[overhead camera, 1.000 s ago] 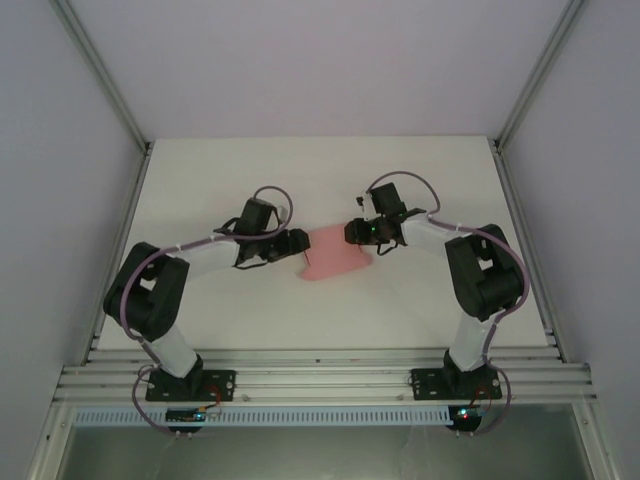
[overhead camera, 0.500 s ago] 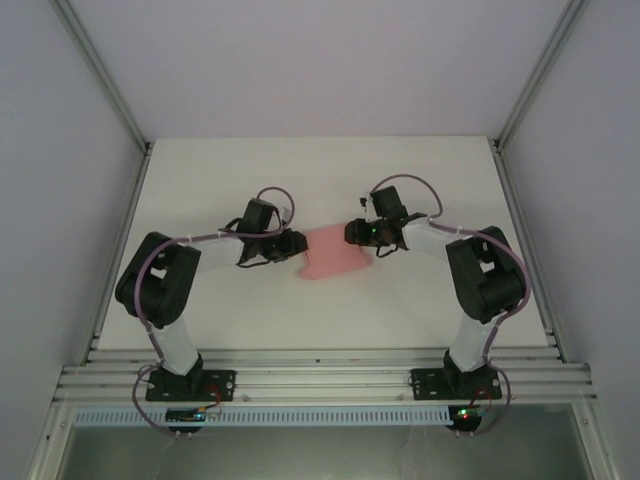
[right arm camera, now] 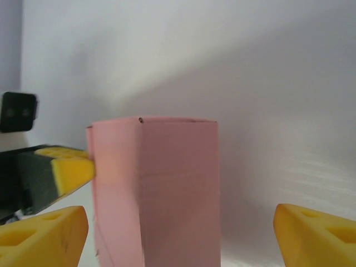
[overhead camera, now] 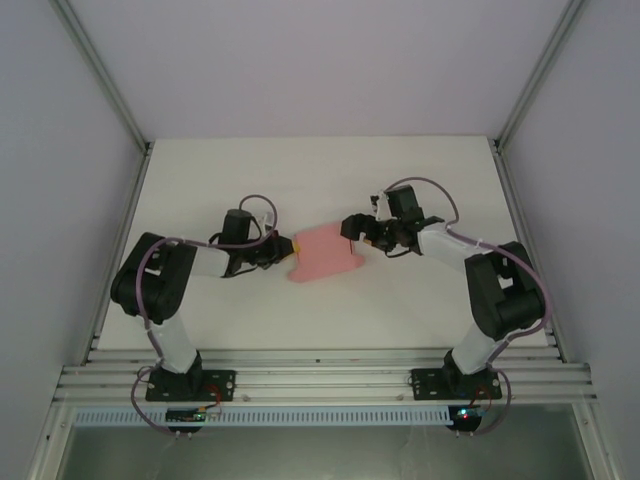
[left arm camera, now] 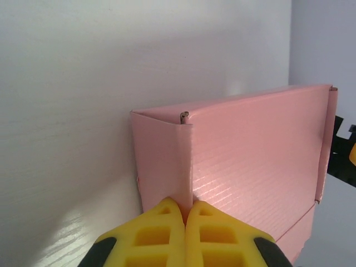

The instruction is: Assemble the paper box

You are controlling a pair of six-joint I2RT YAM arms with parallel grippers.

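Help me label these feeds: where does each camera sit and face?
Top external: above and behind the bases, looking down at the table; left gripper and right gripper flank the paper box.
Left wrist: on that wrist, looks along its shut fingers pinching the box's fold.
Right wrist: on that wrist, faces the box's end between its open fingers.
Shared: both wrist views see the box from opposite sides.
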